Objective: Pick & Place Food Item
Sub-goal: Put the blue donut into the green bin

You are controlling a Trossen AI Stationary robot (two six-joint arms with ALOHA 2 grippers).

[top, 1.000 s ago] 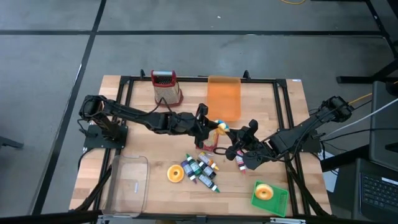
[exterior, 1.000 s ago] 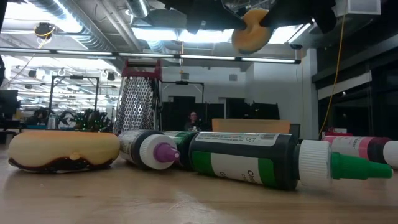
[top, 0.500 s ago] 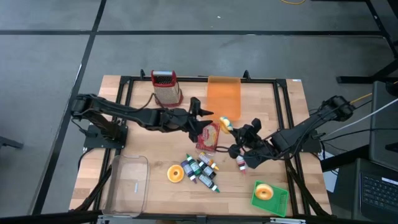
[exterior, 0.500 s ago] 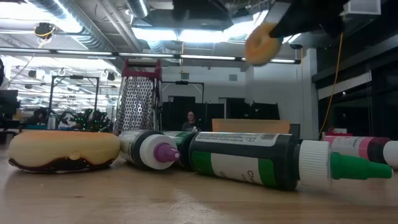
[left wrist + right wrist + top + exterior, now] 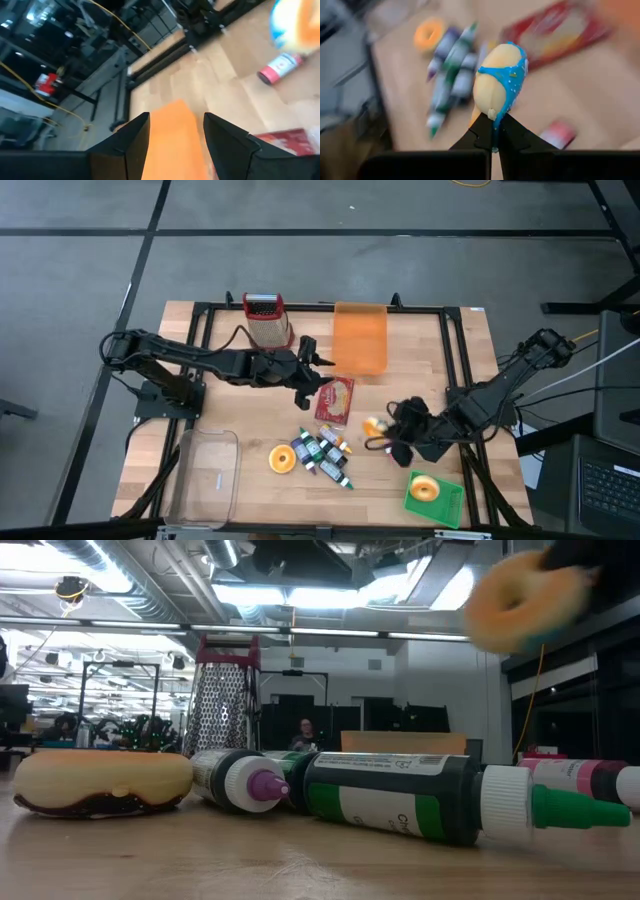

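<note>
- Carrying a blue-iced ring doughnut pinched edge-on in my right gripper, jaws fully closed, above the wooden table.
- The green square tray, already holding an orange doughnut, lies just beyond my right hand, nearer the table's front edge.
- Scattered paint tubes stay clear.
- My left gripper hangs open, empty, by the orange panel.
</note>
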